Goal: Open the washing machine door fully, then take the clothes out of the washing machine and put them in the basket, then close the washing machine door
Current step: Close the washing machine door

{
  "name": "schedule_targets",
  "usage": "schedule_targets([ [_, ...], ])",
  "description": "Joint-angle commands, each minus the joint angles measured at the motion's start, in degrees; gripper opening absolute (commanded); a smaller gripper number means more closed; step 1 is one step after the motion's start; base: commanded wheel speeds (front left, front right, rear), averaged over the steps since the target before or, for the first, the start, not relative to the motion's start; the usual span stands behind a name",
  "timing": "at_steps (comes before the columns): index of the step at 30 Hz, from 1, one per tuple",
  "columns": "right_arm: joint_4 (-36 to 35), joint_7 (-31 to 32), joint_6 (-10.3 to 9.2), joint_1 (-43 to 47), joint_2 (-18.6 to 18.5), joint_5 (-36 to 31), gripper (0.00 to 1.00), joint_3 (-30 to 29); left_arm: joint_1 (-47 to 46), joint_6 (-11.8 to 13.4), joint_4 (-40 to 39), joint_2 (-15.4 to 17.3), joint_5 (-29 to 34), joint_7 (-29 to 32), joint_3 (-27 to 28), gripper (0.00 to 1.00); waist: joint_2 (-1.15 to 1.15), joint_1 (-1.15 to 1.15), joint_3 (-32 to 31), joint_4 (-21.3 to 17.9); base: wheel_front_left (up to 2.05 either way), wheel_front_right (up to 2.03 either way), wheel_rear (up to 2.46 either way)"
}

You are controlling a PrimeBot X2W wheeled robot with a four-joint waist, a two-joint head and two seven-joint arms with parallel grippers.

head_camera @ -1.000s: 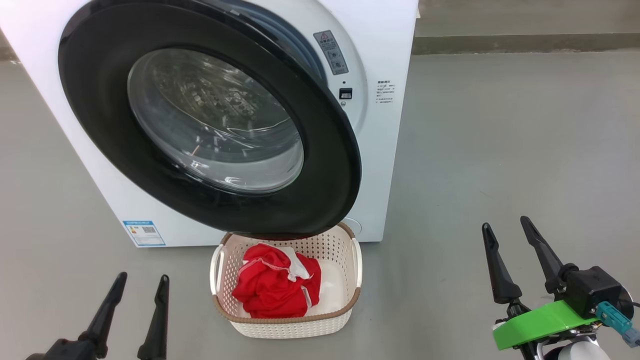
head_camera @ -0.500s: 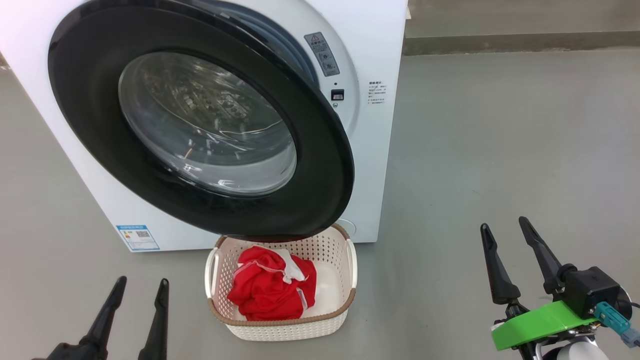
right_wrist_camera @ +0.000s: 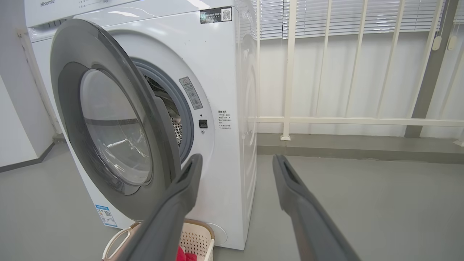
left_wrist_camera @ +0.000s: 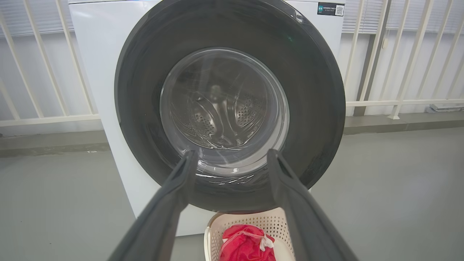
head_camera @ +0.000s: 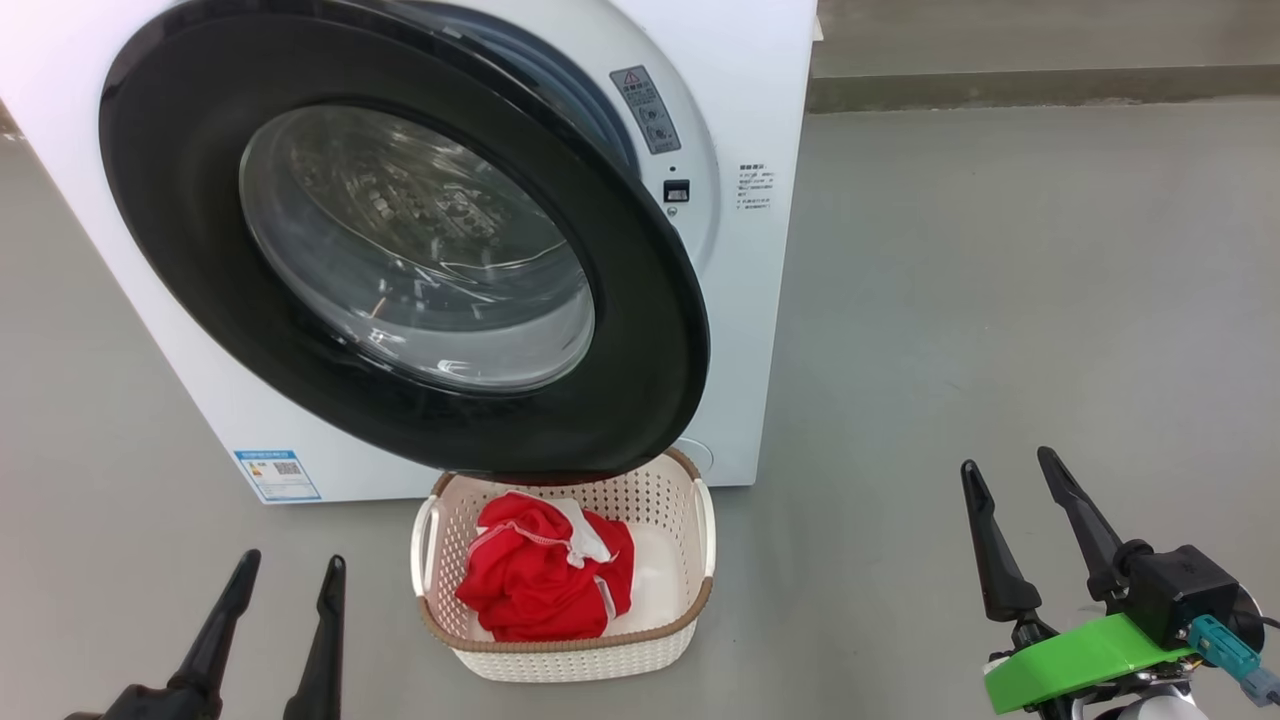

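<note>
Looking down through the head camera, I see the washing machine door (head_camera: pixel 655 330) ajar, its black rim swung out from the washing machine (head_camera: pixel 770 330) and overhanging the back edge of the basket (head_camera: pixel 570 642). The clothes (head_camera: pixel 540 580) lie bunched inside the basket, toward its left side. The basket sits on the grey floor (head_camera: pixel 1000 300) just in front of the machine. My left tool (head_camera: pixel 293 560) hangs low, fingers apart and empty. My right tool (head_camera: pixel 1006 460) hangs well to the right of the basket, likewise spread and empty. On the right wrist camera, the grey rubber ring (right_wrist_camera: pixel 188 123) shows behind the door.
</note>
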Motion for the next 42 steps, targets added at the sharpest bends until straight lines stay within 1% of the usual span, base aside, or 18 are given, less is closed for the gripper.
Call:
schedule_targets([
  [1,-1.6,-0.4,0.36,-1.0,-0.2,0.0,1.00,1.4,-0.8,-0.3,-1.8,0.7,0.6,-0.7,1.7,1.00,0.00,0.00,0.1,0.1,0.00,0.00,0.00],
  [11,-1.6,-0.4,0.36,-0.9,-0.2,-0.2,1.00,1.3,-0.7,-0.3,-2.2,0.9,0.7,-0.7,1.0,1.00,0.00,0.00,0.5,0.9,0.00,0.00,0.00],
  [12,-1.6,-0.4,0.36,-1.0,-0.2,-0.2,0.93,1.2,-0.8,-0.3,-2.3,0.9,0.7,-0.7,0.8,1.00,0.00,0.00,0.6,1.1,0.00,0.00,0.00],
  [13,-1.6,-0.4,0.36,-1.2,-0.2,-0.2,0.63,1.2,-0.9,-0.3,-2.5,0.9,0.7,-0.7,0.7,1.00,0.00,0.00,0.8,1.3,0.00,0.00,0.00],
  [14,-1.6,-0.4,0.36,-1.3,-0.2,-0.2,0.40,1.3,-1.0,-0.3,-2.6,1.0,0.7,-0.7,0.5,1.00,0.00,0.00,1.0,1.6,0.00,0.00,0.00],
  [15,-1.5,-0.4,0.36,-1.6,-0.2,-0.3,0.25,1.5,-1.2,-0.3,-2.7,1.0,0.6,-0.7,0.3,1.00,0.00,0.00,1.3,1.9,0.00,0.00,0.00],
  [16,-1.4,-0.4,0.36,-1.9,-0.2,-0.5,0.00,1.6,-1.4,-0.3,-2.8,1.1,0.6,-0.7,0.0,1.00,0.00,0.00,1.5,2.3,0.00,0.00,0.00],
  [18,-1.2,-0.4,0.36,-2.3,-0.2,-0.6,0.00,1.8,-1.5,-0.3,-3.0,1.1,0.5,-0.7,-0.2,1.00,0.00,0.00,1.8,2.6,0.00,0.00,0.00],
  [23,-0.4,-0.4,0.36,-5.4,-0.2,-1.0,0.00,3.6,-2.3,-0.3,-4.0,1.5,0.0,-0.7,-1.4,1.00,0.00,0.00,3.4,5.0,0.00,0.00,0.00],
  [29,1.5,-0.4,0.36,-11.0,-0.3,-0.8,0.00,7.7,-3.7,-0.3,-5.0,1.9,-0.5,-0.7,-2.4,1.00,0.00,0.00,6.0,8.3,0.00,0.00,0.00],
  [33,4.4,-0.4,0.36,-14.8,-1.3,-0.3,0.00,11.8,-5.0,-0.3,-5.1,1.9,-1.0,-0.7,-3.5,1.00,0.00,0.00,7.4,10.9,0.00,0.00,0.00],
  [36,6.9,-0.4,0.36,-17.8,-1.7,-0.2,0.00,13.8,-5.8,-0.3,-5.1,1.7,-1.4,-0.7,-3.9,1.00,0.00,0.00,8.3,12.7,0.00,0.00,0.00],
  [39,9.3,-0.4,0.36,-21.1,-1.8,-0.1,0.00,14.9,-6.6,-0.3,-5.4,1.6,-1.9,-0.7,-4.7,1.00,0.00,0.00,9.5,14.5,0.00,0.00,0.00],
  [42,11.7,-0.4,0.36,-25.1,-2.3,0.0,0.00,14.2,-7.6,-0.3,-5.5,1.1,-3.2,-0.7,-6.5,1.00,0.00,0.00,11.4,17.0,0.00,0.00,0.00],
])
